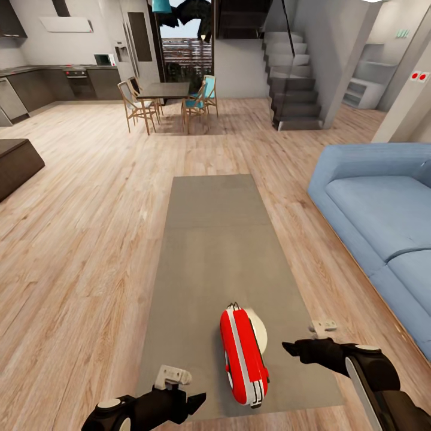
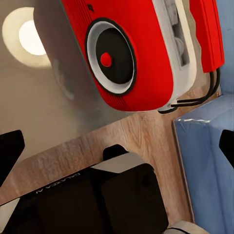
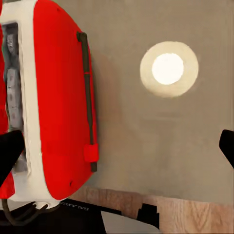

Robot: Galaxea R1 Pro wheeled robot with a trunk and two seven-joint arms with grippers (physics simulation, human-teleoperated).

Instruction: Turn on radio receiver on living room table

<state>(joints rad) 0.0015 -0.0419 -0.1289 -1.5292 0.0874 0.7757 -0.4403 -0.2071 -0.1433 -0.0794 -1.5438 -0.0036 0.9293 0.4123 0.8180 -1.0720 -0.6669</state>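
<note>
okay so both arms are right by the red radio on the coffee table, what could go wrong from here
1. The radio receiver stands upright on a narrow edge near the table's near end; a sideways nudge from the right gripper might tip it.
2. The left gripper hovers at the table's edge and could clip it when moving in.

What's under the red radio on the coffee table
The radio receiver stands on the grey table, with a pale round disc showing beside it on the sofa side. The tabletop directly beneath the radio is covered, so anything there is hidden.
</note>
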